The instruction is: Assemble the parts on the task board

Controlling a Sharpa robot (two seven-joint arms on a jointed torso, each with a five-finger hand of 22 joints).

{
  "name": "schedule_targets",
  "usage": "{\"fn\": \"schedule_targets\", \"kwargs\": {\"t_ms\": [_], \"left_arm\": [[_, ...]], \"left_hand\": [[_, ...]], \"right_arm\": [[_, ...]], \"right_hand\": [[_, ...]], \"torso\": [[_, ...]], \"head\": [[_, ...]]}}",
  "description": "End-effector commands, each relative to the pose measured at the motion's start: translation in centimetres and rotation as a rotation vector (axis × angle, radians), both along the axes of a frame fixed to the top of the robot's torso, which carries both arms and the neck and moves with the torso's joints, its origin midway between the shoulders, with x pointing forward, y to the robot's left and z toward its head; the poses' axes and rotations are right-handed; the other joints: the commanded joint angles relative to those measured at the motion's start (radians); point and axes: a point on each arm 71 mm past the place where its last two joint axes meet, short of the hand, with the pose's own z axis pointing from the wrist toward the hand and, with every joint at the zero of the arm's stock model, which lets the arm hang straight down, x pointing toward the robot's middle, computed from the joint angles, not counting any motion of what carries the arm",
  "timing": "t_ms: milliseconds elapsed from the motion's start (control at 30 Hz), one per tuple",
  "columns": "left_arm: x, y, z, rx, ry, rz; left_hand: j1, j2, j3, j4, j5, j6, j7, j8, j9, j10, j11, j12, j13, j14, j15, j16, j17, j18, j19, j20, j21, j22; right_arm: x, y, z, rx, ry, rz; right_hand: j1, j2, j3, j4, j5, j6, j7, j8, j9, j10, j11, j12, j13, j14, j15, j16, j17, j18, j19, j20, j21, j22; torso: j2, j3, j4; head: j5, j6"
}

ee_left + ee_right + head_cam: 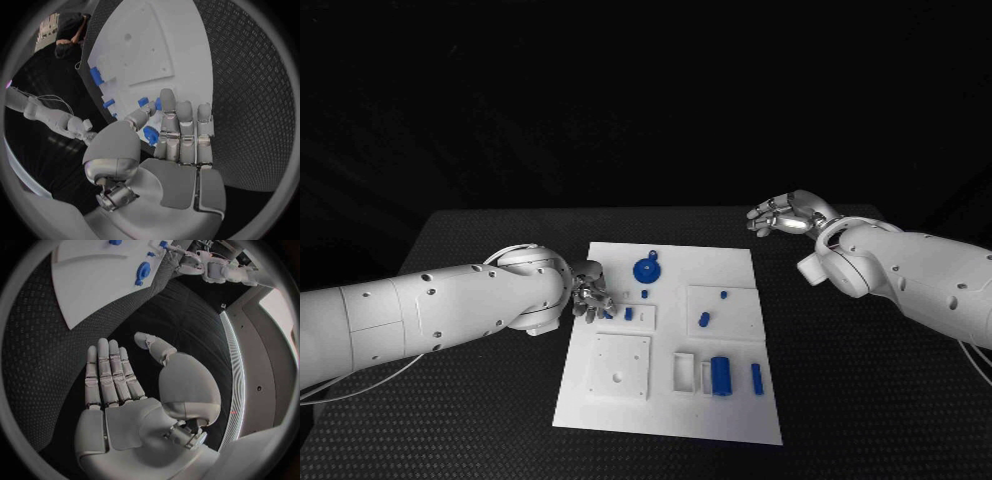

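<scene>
The white task board lies mid-table with several blue parts on it. A round blue part sits near its far edge, two small pegs stand right of centre, and a blue cylinder and a thin bar lie near the front right. My left hand hovers at the board's left edge with bent fingers and thumb close together, over small blue parts; none is plainly held. My right hand is off the board at the far right, flat and empty.
A raised white square block and a white slotted holder occupy the board's front half. Black textured table surrounds the board. My right forearm reaches in over the table's right side.
</scene>
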Motion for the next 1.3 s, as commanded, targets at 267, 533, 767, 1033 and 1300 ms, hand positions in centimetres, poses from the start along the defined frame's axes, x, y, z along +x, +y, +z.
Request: {"fn": "schedule_targets", "kwargs": {"t_ms": [267, 533, 767, 1033, 1300], "left_arm": [[0.0, -0.2, -0.6, 0.029, 0.036, -0.008], [0.1, -1.1, -0.6, 0.054, 0.033, -0.028], [0.0, -1.3, -0.6, 0.068, 0.034, -0.042], [0.2, -1.1, -0.4, 0.055, 0.004, -0.015], [0.4, -0.4, -0.4, 0.053, -0.011, 0.014]], "left_hand": [[0.017, 0.015, -0.002, -0.001, 0.007, 0.024, -0.035, -0.001, 0.010, -0.009, -0.004, 0.009, 0.006, -0.005, -0.004, 0.009, 0.001, -0.002, 0.001, -0.112, 0.003, 0.004], [0.014, 0.016, 0.000, 0.004, 0.002, 0.020, -0.033, -0.007, 0.014, -0.014, -0.004, 0.007, 0.007, -0.006, -0.005, 0.006, -0.001, -0.002, 0.003, -0.113, 0.003, 0.007], [0.015, 0.016, 0.001, 0.005, 0.000, 0.020, -0.033, -0.010, 0.015, -0.015, -0.004, 0.007, 0.007, -0.006, -0.006, 0.006, -0.002, -0.001, 0.003, -0.113, 0.003, 0.008], [0.012, 0.007, 0.006, 0.026, -0.029, 0.011, -0.026, -0.034, 0.004, -0.012, -0.005, 0.008, 0.010, 0.000, -0.010, 0.006, -0.006, -0.001, 0.009, -0.115, 0.001, 0.011], [-0.068, -0.120, -0.034, 0.111, -0.129, -0.032, -0.004, -0.100, -0.039, -0.013, 0.003, 0.008, 0.014, -0.001, -0.017, 0.004, -0.014, -0.006, 0.016, -0.117, -0.017, 0.008]], "right_arm": [[0.0, 0.2, 0.0, 0.003, 0.004, 0.017], [0.0, 0.3, 0.0, 0.004, 0.003, 0.018], [-0.1, 0.2, 0.0, 0.004, 0.003, 0.017], [-0.1, 0.2, 0.0, 0.004, 0.002, 0.015], [-0.1, 0.1, 0.0, 0.003, 0.002, 0.014]], "right_hand": [[-0.007, 0.002, -0.005, -0.003, 0.005, -0.002, 0.006, 0.004, -0.002, 0.000, 0.001, -0.004, -0.001, -0.005, 0.003, -0.001, -0.002, 0.015, 0.004, 0.005, -0.007, 0.016], [-0.006, 0.002, -0.004, -0.003, 0.005, -0.002, 0.006, 0.004, -0.002, -0.001, 0.001, -0.004, -0.001, -0.005, 0.003, -0.001, -0.002, 0.016, 0.004, 0.005, -0.007, 0.016], [-0.006, 0.002, -0.004, -0.004, 0.005, -0.002, 0.006, 0.004, -0.002, -0.001, 0.001, -0.004, -0.001, -0.005, 0.003, -0.001, -0.002, 0.016, 0.004, 0.005, -0.008, 0.016], [-0.006, 0.002, -0.005, -0.004, 0.005, -0.003, 0.006, 0.004, -0.002, -0.001, 0.001, -0.004, -0.002, -0.005, 0.003, -0.001, -0.002, 0.015, 0.004, 0.005, -0.009, 0.016], [-0.008, 0.000, -0.006, -0.003, 0.006, -0.004, 0.007, 0.003, -0.003, -0.002, 0.002, -0.004, -0.002, -0.006, 0.003, -0.002, -0.003, 0.015, 0.004, 0.006, -0.010, 0.017]], "torso": [[0.000, 0.0002, 0.0004], [0.000, 0.0016, -0.0005], [0.000, 0.0017, -0.0014], [0.000, 0.0011, 0.0005], [0.001, 0.0000, 0.0003]], "head": [[-0.001, -0.001], [0.001, -0.001], [-0.001, -0.003], [-0.005, -0.003], [-0.006, -0.002]]}}
